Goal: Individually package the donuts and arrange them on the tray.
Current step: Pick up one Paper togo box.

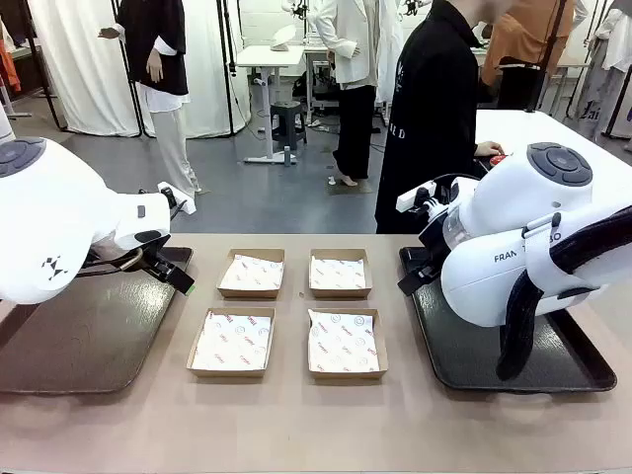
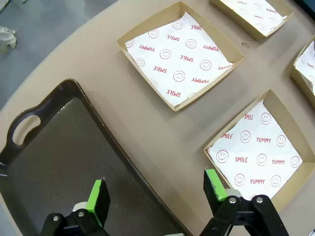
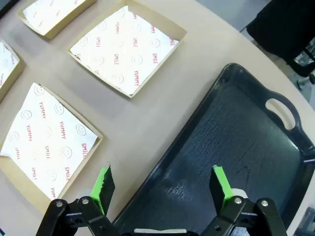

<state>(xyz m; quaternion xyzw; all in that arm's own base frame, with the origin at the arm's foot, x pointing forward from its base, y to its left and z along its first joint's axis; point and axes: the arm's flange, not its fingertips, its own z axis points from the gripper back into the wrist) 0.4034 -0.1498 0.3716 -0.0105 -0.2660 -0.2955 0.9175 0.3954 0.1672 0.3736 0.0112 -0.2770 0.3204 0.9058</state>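
**A:** What's blocked nearest us?
**B:** The right arm's bulk hides much of the black tray [image 1: 464,365]. The left arm covers the far left of the brown tray [image 1: 79,346], which the picture edge also cuts
**A:** And the grippers?
**B:** The left gripper [image 2: 156,189] is spread wide and empty, straddling the brown tray's inner rim. The right gripper [image 3: 162,184] is just as wide and empty, over the black tray's inner rim
**A:** Any room to move?
**B:** Strips of bare tabletop [image 1: 296,425] run between each tray and the four paper-lined boxes [image 1: 229,374], which sit two by two mid-table, apart from one another
**A:** Donuts?
**B:** There's a small red thing [image 1: 498,158] by the person's hand [image 1: 487,150] on the far white table, too small to tell what it is
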